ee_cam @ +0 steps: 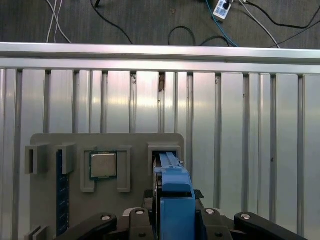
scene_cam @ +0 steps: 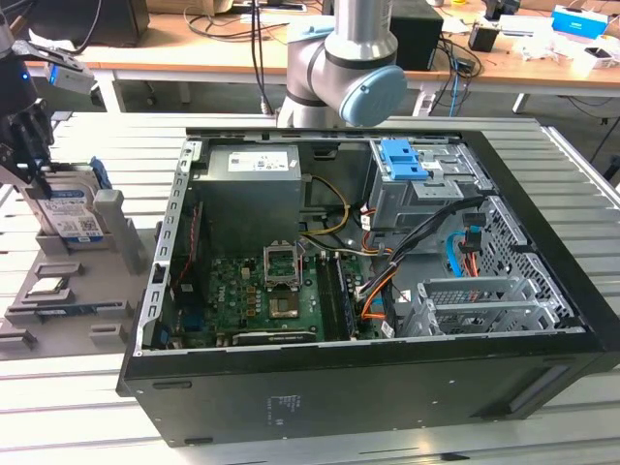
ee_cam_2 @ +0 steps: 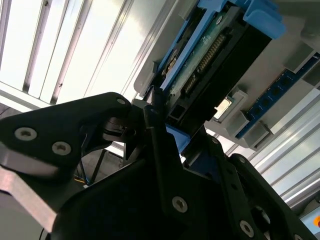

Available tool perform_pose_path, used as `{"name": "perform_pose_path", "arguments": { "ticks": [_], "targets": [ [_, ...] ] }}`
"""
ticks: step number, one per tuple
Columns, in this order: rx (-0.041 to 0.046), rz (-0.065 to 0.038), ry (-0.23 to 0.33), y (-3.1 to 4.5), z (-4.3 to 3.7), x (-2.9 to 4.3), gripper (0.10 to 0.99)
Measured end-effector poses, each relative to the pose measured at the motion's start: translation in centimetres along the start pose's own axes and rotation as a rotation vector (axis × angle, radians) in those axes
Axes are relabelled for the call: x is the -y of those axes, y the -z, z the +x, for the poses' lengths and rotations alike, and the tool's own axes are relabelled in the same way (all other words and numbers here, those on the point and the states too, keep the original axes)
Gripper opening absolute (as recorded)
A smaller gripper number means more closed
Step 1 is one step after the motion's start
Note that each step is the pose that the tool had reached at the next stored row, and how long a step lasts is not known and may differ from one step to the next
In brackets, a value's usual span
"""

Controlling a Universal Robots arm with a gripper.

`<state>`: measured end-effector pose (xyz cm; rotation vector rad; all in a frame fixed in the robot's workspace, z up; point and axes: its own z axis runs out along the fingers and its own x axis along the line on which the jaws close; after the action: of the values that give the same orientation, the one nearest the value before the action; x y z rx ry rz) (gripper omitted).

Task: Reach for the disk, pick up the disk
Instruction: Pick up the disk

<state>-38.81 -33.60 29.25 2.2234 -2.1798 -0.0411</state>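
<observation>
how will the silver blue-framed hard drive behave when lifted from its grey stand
The silver hard drive is a metal slab, so probably rigid and heavy for its size. On edge in the grey slotted stand, it may tip once freed.

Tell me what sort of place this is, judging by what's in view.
Probably a robotics lab or workshop for computer assembly. An opened computer case sits on a slotted aluminium table, a robot arm stands behind it, and wooden desks strewn with cables and devices line the back.

Stand posts [scene_cam: 109,211] flank disk [scene_cam: 70,215] — table [scene_cam: 68,417] open beside, case [scene_cam: 387,397] apart
</observation>
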Motion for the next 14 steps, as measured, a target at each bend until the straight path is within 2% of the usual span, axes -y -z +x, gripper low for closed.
{"name": "perform_pose_path", "arguments": {
  "ticks": [12,14],
  "targets": [
    [0.0001,0.000,0.001,0.02,0.00,0.00,0.365],
    [0.0000,0.000,0.001,0.57,0.00,-0.02,0.365]
  ]
}}
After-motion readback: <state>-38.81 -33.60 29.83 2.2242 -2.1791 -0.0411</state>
